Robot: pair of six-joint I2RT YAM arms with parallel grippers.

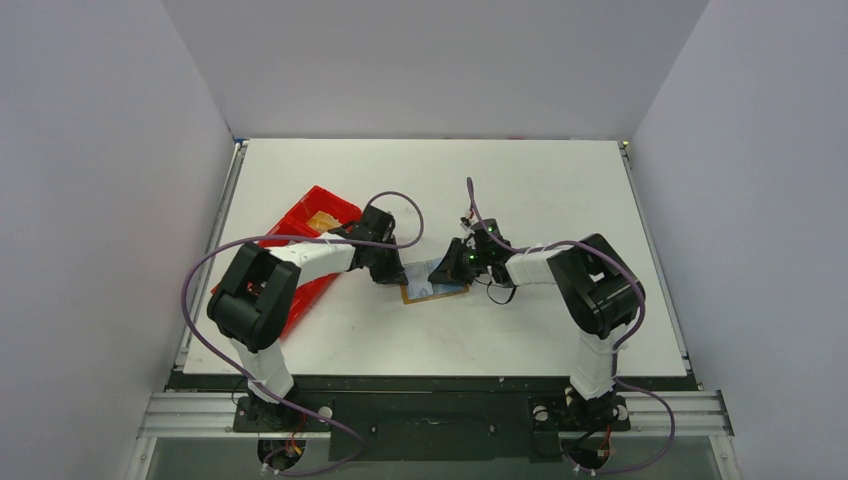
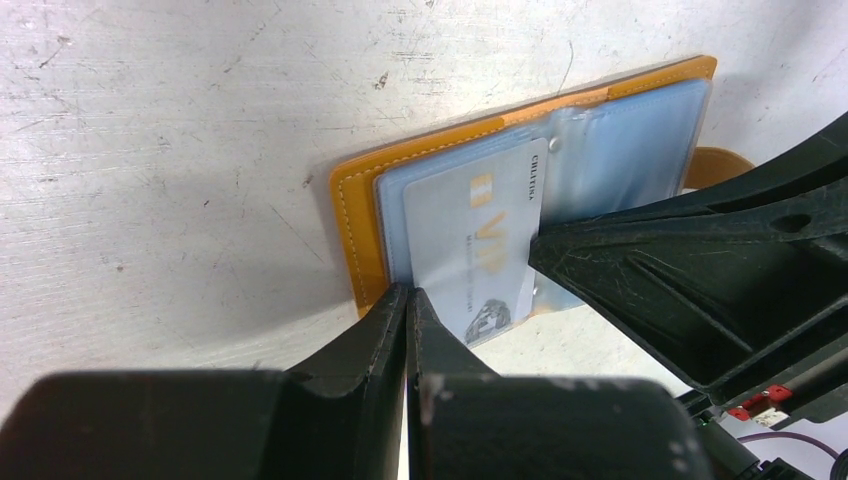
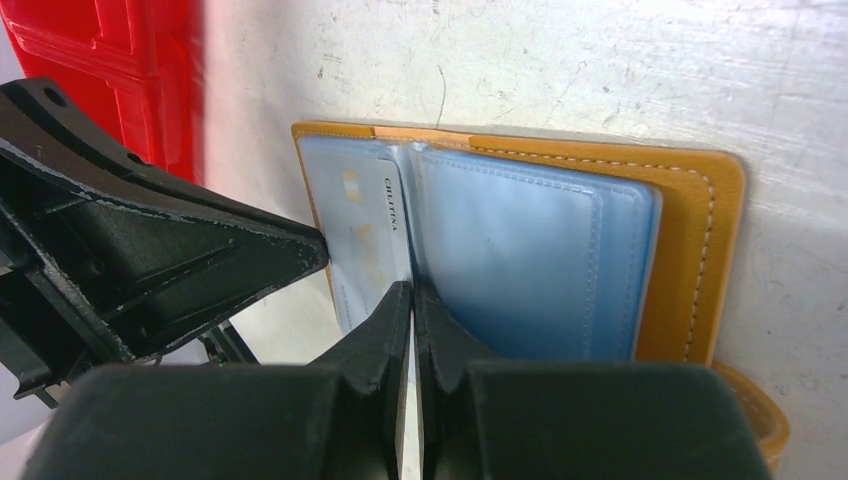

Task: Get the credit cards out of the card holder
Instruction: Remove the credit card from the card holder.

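White surface (image 1: pixel 520 190) has open room to the right and far side; a long red plastic tray (image 1: pixel 320 200) sits left of the tan leather folding card holder (image 2: pixel 350 230). A pale blue-grey credit card (image 2: pixel 470 240) sits within the holder's edges. Left tool (image 2: pixel 408 300) is clenched at the holder's edge, right tool (image 3: pixel 412 295) clenched at the card's edge, grip unconfirmed. Risk: the thin pinch slips, or the holder drags along.

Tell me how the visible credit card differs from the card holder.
The credit card is pale blue-grey with printed lettering; the card holder is orange-tan with pale stitching. The credit card is smaller than the open card holder. The credit card sits straight in the card holder's pocket; the card holder lies flat on the table. Both are flat rectangles.
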